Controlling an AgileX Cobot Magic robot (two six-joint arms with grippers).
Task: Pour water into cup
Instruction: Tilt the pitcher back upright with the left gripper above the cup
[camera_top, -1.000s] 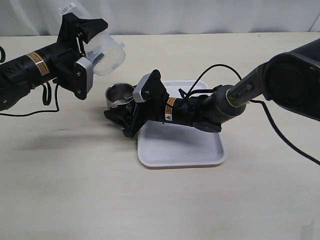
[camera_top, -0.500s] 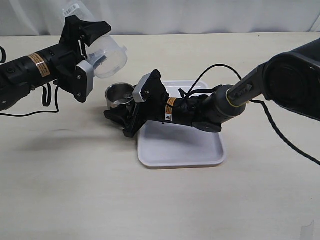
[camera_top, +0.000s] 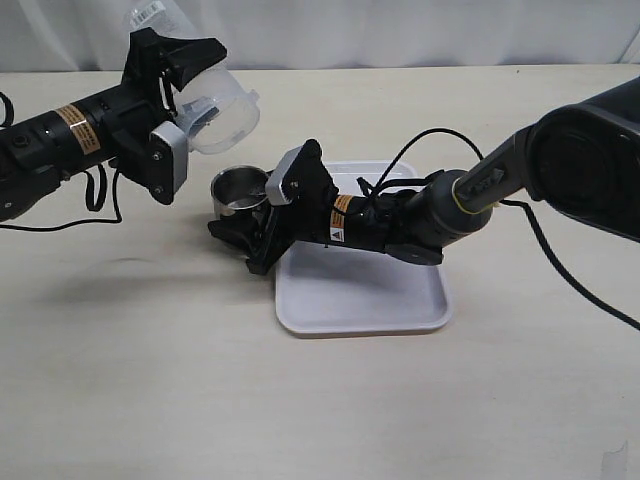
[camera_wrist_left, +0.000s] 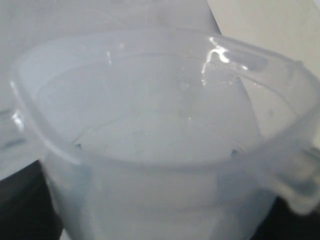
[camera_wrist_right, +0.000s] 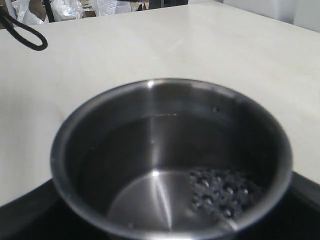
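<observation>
The cup (camera_top: 238, 188), a small shiny steel cylinder, stands on the table just left of the tray. My right gripper (camera_top: 245, 215) is shut on its sides. In the right wrist view the cup (camera_wrist_right: 170, 125) fills the picture, with some water and a patch of bubbles at the bottom. Above and to the left, my left gripper (camera_top: 185, 105) is shut on the translucent plastic container (camera_top: 215, 105). The container is tipped over, with its open mouth facing the cup from above. In the left wrist view the container (camera_wrist_left: 160, 150) partly hides the jaws. No stream shows between the two.
A white tray (camera_top: 400, 300) lies under my right arm, right of the cup. Black cables (camera_top: 400, 165) loop over the tray's far edge, and another cable (camera_top: 95, 195) hangs under the left arm. A pale curtain backs the table.
My left gripper has moved slightly right and up with the tipped container. The right gripper and the cup have stayed still.
</observation>
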